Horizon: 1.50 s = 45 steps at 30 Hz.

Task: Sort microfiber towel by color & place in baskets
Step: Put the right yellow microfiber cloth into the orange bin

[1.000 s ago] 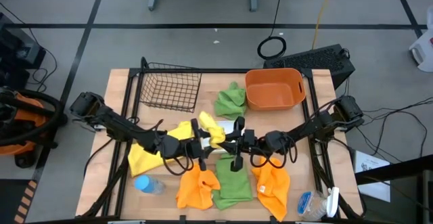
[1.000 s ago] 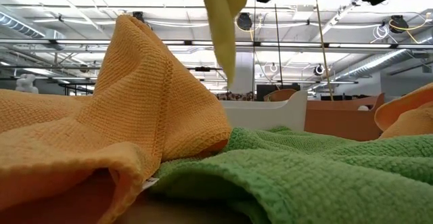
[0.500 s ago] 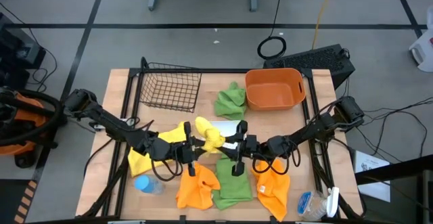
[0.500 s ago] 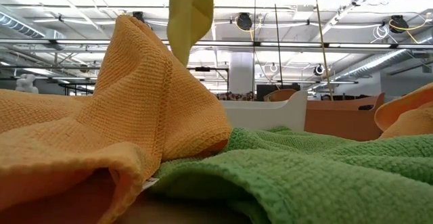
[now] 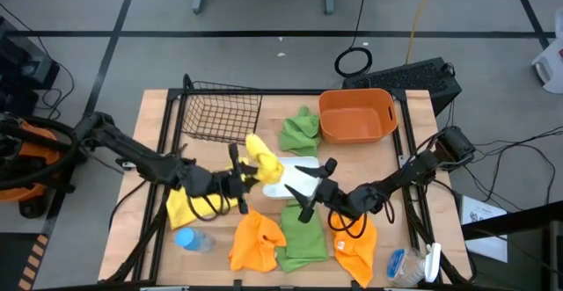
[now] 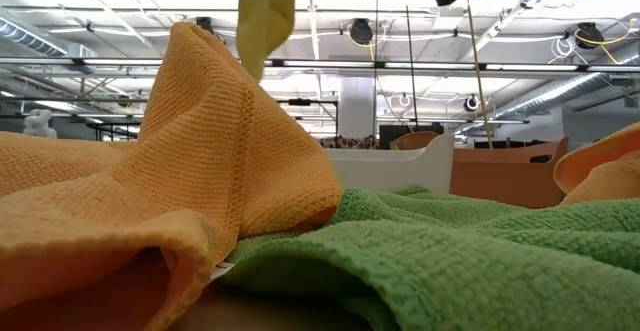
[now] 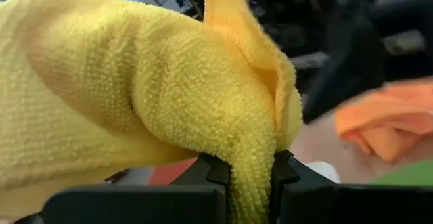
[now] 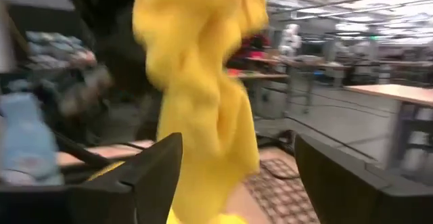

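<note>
A: Towels, status pls?

B: Yellow towel no. 1 (image 5: 263, 159) is hanging lifted above the table centre, over the near-left edge of the white tray (image 5: 295, 185). Left gripper (image 5: 250, 173) is clamping it; in the left wrist view the cloth (image 7: 155, 88) is bunching out between pinched fingers (image 7: 215, 171).

A: Right gripper?

B: Right gripper (image 5: 303, 196) is sitting just beside the tray's right-front corner w/ jaws spread wide, gripping nothing. Its fingers (image 8: 152, 166) are framing the dangling yellow cloth (image 8: 196, 95) w/o touching it.

A: Other cloths?

B: Yellow towel no. 2 (image 5: 180, 207) is lying flat at front left, partly under the left arm. Orange towel (image 5: 255, 241) and a 2nd orange towel (image 5: 356, 243) are lying at the front edge, w/ a green towel (image 5: 303, 238) between them. In the low view the orange (image 6: 130, 191) and green (image 6: 450, 251) cloths are filling the foreground. 2nd green towel (image 5: 300, 130) is lying crumpled at the back, touching the orange tub.

A: Containers?

B: Black wire basket (image 5: 220, 111) is standing back left; orange tub (image 5: 355, 115) back right. Neither is holding a towel.

A: Misc?

B: Blue-capped bottle (image 5: 193, 239) is standing at front left.
</note>
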Tool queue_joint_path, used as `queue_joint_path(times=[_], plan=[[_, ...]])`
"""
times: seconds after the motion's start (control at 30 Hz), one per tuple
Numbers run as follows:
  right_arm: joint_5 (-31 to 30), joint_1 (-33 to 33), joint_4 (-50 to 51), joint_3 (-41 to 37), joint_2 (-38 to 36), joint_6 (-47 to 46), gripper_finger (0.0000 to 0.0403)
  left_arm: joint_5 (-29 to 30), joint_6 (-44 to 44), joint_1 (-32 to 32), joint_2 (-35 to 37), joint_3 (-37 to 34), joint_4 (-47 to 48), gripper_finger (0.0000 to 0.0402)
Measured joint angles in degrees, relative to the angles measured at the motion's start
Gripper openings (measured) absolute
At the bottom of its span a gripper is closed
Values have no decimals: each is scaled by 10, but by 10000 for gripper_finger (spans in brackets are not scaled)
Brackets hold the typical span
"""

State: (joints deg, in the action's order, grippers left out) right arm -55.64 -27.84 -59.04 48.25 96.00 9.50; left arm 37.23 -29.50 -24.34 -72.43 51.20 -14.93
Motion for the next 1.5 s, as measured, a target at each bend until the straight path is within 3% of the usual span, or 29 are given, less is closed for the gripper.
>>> queue_joint_path(times=[0.2,0.37,0.47,0.7,0.9,1.07,1.33,1.5], plan=[[-5,18,138,0,-67,18,266,-68,5,68,65,0,48,33],[53,51,304,0,-154,11,246,-125,6,131,79,0,47,33],[85,73,339,0,-195,48,242,-184,39,171,79,0,46,33],[191,111,294,0,-209,261,311,-305,159,248,47,0,51,33],[226,142,190,0,-161,356,369,-359,206,275,10,0,52,34],[294,176,178,1,-134,346,375,-382,217,281,-10,0,56,34],[367,237,255,25,-112,269,374,-399,218,275,-12,0,59,34],[370,246,258,26,-108,265,332,-399,218,272,-12,0,60,34]])
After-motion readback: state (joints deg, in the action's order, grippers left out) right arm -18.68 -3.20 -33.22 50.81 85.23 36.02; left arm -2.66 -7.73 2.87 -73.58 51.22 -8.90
